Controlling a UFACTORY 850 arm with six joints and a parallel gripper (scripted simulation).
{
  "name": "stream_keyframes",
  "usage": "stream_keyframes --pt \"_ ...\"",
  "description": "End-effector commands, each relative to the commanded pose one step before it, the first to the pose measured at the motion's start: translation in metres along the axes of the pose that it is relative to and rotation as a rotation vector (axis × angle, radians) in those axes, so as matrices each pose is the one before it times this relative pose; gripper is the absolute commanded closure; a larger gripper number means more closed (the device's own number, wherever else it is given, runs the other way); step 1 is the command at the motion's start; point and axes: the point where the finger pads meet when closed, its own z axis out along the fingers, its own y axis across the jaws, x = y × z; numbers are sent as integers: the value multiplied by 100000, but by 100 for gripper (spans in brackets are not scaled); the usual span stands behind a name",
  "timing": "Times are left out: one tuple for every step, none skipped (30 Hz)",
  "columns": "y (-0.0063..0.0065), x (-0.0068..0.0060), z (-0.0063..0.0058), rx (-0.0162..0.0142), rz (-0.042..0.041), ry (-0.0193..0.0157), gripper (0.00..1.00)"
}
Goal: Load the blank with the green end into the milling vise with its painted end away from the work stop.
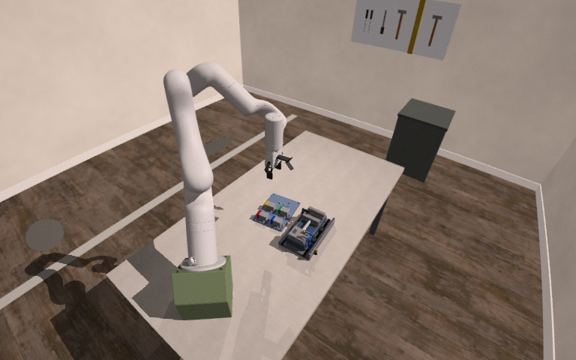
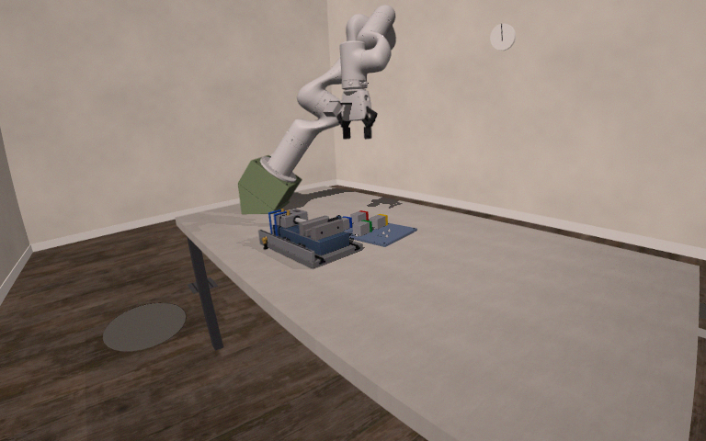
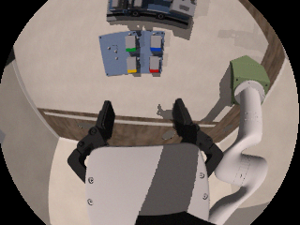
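The blank with the green end (image 1: 284,211) (image 2: 361,227) (image 3: 130,42) stands on the blue infeed plate (image 1: 276,197) (image 2: 398,236) (image 3: 108,62). My gripper (image 1: 274,170) (image 2: 357,134) (image 3: 142,106) is open and empty, high above the table and off to the side of the plate away from the vise. The fixed jaw (image 1: 314,215) (image 2: 324,229) is the grey end block without hoses. The hosed block (image 1: 298,236) is at the vise's other end. No blank shows between the jaws; the low bars and work stop are too small to make out.
The yellow-ended blank (image 1: 270,206) (image 3: 131,63), red-ended blank (image 1: 262,217) (image 3: 154,62) and blue-ended blank (image 1: 277,223) (image 3: 156,41) also stand on the plate. Small pegs stand at its other end. The vise is close beside the plate. My arm's green base is at the table's end.
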Motion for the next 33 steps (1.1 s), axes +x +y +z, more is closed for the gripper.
stream_keyframes --pt "-64 -7 47 103 -62 75 0" --pt "-3 -12 49 0 0 -1 0" --pt "-3 -12 49 0 0 -1 0" --pt "-3 -12 49 0 0 -1 0" --pt "-3 -12 49 0 0 -1 0" --pt "-3 -12 49 0 0 -1 0" --pt "-3 -12 49 0 0 -1 0" --pt "-3 -12 49 0 0 -1 0" --pt "-3 -12 49 0 0 -1 0" --pt "0 0 0 0 0 0 0" --pt "0 0 0 0 0 0 0" --pt "0 0 0 0 0 0 0" --pt "0 0 0 0 0 0 0" --pt "0 0 0 0 0 0 0" --pt "0 0 0 0 0 0 0" --pt "0 0 0 0 0 0 0" --pt "-3 -5 23 3 -1 4 0" --pt "-2 -6 25 0 0 0 0" --pt "-2 -6 25 0 0 0 0" --pt "-2 -6 25 0 0 0 0" --pt "-2 -6 25 0 0 0 0" --pt "-2 -6 25 0 0 0 0" --pt "-2 -6 25 0 0 0 0" --pt "-2 -6 25 0 0 0 0" --pt "-2 -6 25 0 0 0 0" --pt "-2 -6 25 0 0 0 0" --pt "0 0 0 0 0 0 0" --pt "0 0 0 0 0 0 0" --pt "0 0 0 0 0 0 0" --pt "0 0 0 0 0 0 0" --pt "0 0 0 0 0 0 0" --pt "0 0 0 0 0 0 0" --pt "0 0 0 0 0 0 0"
